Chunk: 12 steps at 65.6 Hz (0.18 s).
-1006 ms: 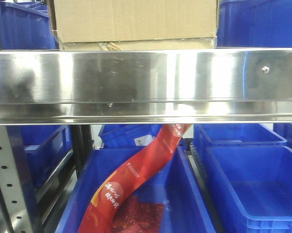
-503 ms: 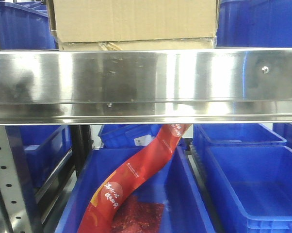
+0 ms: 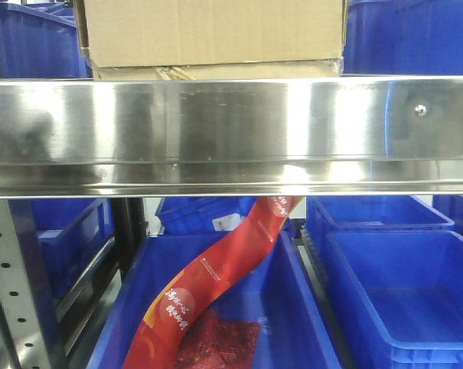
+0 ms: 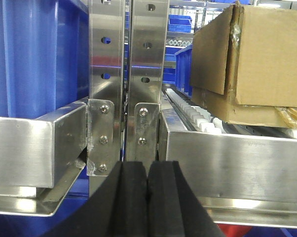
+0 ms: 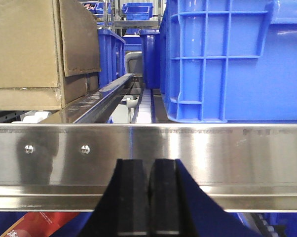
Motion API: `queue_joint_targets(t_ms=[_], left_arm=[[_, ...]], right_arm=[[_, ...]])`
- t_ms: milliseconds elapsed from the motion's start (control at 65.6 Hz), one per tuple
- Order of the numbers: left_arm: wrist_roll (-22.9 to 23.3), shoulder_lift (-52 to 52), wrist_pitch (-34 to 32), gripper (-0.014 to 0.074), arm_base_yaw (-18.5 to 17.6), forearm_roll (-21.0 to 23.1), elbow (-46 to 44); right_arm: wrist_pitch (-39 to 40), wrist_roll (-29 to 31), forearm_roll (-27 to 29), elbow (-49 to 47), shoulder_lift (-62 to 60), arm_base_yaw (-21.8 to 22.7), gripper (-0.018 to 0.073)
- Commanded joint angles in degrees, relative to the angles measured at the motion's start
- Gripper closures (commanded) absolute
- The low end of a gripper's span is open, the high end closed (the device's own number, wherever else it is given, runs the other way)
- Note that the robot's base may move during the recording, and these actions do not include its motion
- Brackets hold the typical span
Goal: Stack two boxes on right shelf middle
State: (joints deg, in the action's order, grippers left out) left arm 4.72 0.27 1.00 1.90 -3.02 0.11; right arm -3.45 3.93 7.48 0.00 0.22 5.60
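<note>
Already we have the large box [image 3: 214, 31] sitting squarely on the thin flat box [image 3: 216, 71] on the steel shelf [image 3: 231, 131], so our left gripper [image 4: 147, 197] and right gripper [image 5: 149, 197] hang below the rail, pads pressed together, holding nothing

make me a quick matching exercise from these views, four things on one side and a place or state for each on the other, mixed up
Things:
1. large box
2. flat box
3. red packet
4. left gripper

Places or states:
A. in a blue bin below the shelf
B. shut, empty, in front of the rail
C. on top of the other box
D. lying on the shelf, under the other box

Pairs: 1-C, 2-D, 3-A, 4-B
</note>
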Motion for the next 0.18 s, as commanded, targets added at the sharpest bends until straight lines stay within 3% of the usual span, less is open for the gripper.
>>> queue_joint_targets(t_ms=[0, 168], left_arm=[[0.42, -0.27, -1.00, 0.0689, 0.19, 0.02, -0.11], [0.42, -0.27, -1.00, 0.0689, 0.19, 0.02, -0.11]], right_arm=[[0.95, 0.02, -0.13, 0.00, -0.22, 0.02, 0.0721], [0.95, 0.02, -0.13, 0.00, -0.22, 0.02, 0.0721]])
